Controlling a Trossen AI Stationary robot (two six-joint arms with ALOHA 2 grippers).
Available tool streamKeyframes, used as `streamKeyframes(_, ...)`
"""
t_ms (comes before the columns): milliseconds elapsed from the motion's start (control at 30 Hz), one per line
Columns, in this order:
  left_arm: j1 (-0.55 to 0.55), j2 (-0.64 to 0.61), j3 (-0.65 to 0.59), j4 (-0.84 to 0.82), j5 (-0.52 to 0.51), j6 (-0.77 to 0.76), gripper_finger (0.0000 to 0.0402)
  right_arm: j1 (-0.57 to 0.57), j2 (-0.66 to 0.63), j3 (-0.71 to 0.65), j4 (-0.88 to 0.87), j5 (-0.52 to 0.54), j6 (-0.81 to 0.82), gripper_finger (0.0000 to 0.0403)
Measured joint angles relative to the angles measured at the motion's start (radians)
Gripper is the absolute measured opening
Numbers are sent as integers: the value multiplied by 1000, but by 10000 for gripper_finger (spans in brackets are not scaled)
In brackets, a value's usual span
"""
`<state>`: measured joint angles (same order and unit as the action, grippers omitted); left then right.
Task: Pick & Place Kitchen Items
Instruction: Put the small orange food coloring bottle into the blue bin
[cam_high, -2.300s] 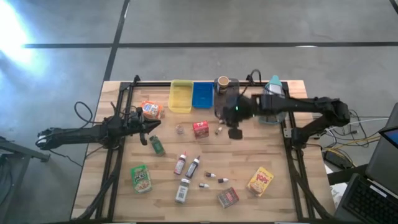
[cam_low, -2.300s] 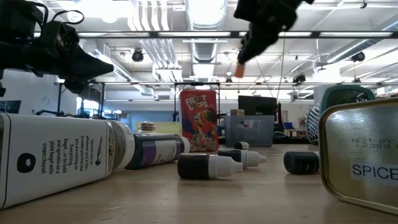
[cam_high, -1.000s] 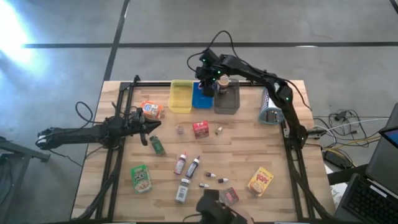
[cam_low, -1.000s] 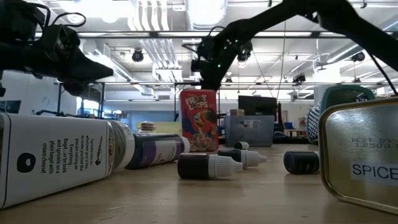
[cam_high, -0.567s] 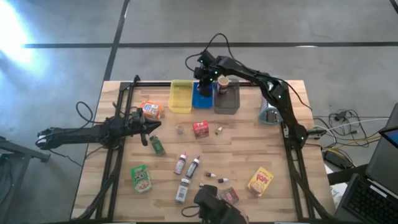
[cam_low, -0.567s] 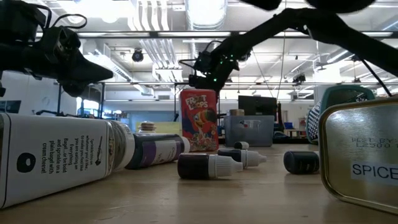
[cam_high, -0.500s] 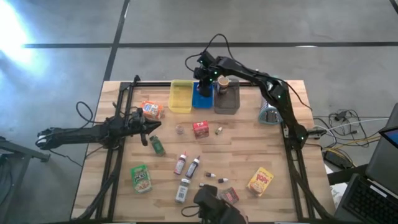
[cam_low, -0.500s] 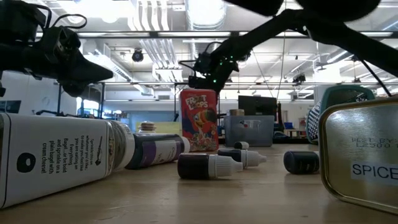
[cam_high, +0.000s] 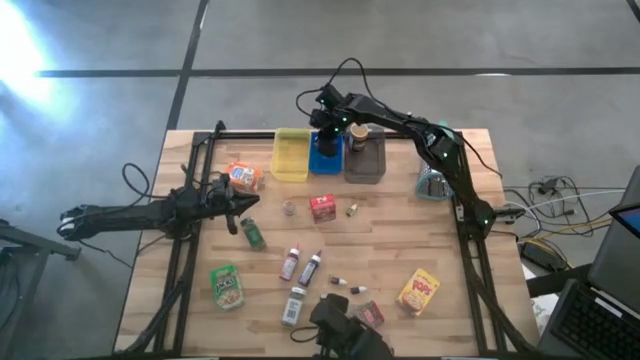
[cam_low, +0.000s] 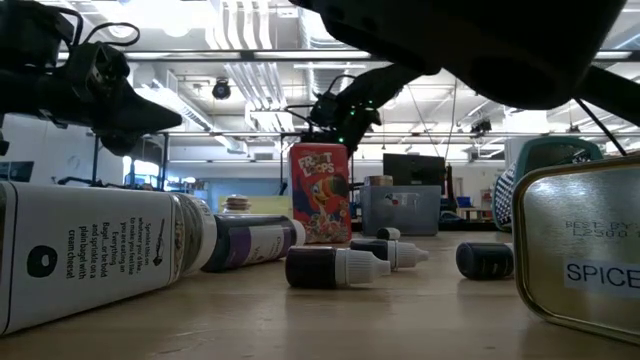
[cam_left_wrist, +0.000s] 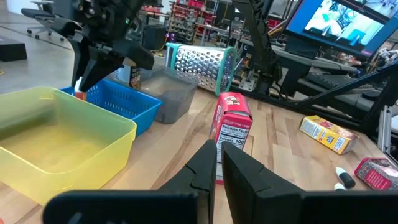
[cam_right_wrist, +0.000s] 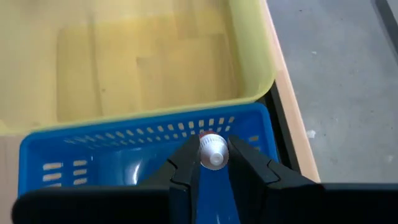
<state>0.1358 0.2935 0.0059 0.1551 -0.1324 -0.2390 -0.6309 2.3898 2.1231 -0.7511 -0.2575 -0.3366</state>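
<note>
Right wrist view: right claw (cam_right_wrist: 212, 163) grips vial (cam_right_wrist: 212, 151) inside blue tray (cam_right_wrist: 124, 163) rim.

Between the right gripper's (cam_right_wrist: 213, 163) closed fingers only the vial's (cam_right_wrist: 212, 151) white cap shows; its body lies hidden behind

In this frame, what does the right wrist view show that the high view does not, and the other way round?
Only the right wrist view shows what the right pincer carries: a small bottle with a white cap, pinched between its fingers above the blue tray. Only the high view shows the whole table: the left pincer waiting at the left side, the grey tray, and the boxes and bottles scattered across the wood. Both show the yellow tray next to the blue one.
</note>
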Motion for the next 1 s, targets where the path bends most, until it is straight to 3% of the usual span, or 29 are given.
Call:
streamKeyframes(233,0,0,0,0,0,0,30,3,0,-11,10,8,31,57)
streamKeyframes(400,0,0,0,0,0,0,30,14,0,-38,9,118,32,58)
streamKeyframes(1000,0,0,0,0,0,0,30,24,1,-67,46,118,16,59)
